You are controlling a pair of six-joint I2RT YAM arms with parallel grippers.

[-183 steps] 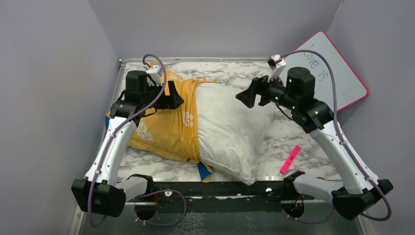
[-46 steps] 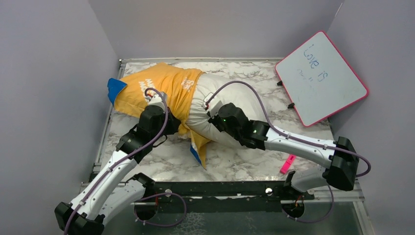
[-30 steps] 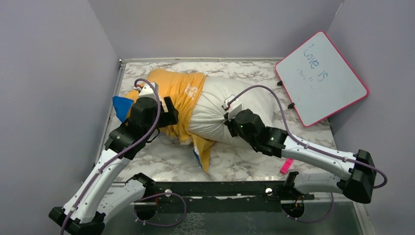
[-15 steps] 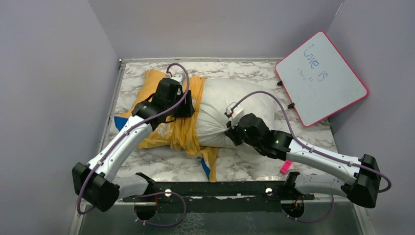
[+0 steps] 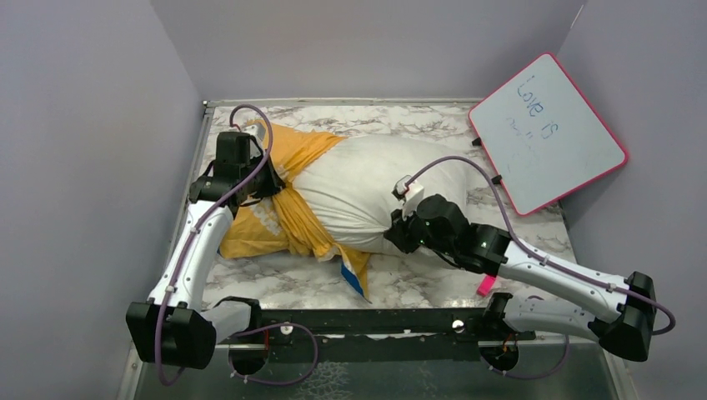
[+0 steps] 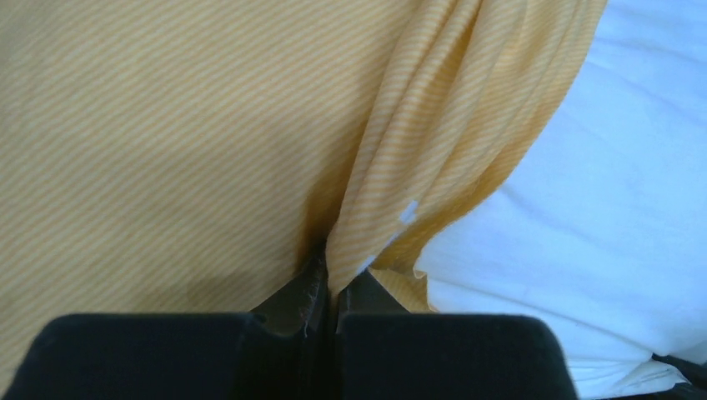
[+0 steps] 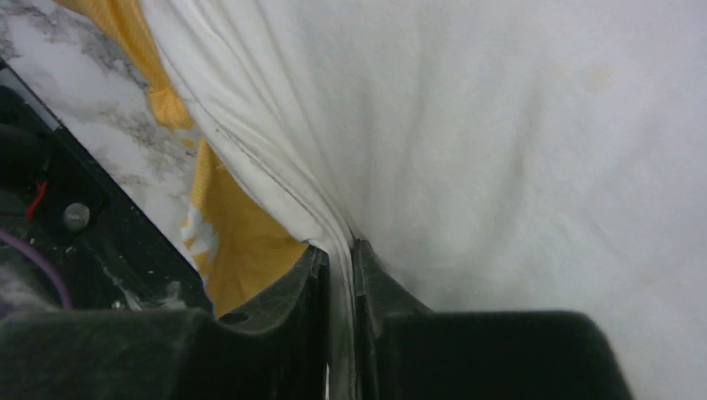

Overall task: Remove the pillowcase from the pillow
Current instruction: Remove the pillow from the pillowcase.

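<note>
Both tools grip cloth: left tool pinches a thin, limp, probably slippery pillowcase fold straight ahead of it, right tool clamps the edge seam of the soft, squashy pillow, likely its firmest hold.

Whiteboard, upper right of overhead view, pink-edged, tilted: handwritten "Love is" in blue marker on upper part of board, letters slanting with board. Fainter second line of writing just below, too pale to read.

Pillowcase, left of centre in overhead view: white print on orange-yellow fabric, creased and folded, illegible. Scrap of same white print at lower left of right wrist view, tiny white patch mid-frame in left wrist view. No letters made out in either.
</note>
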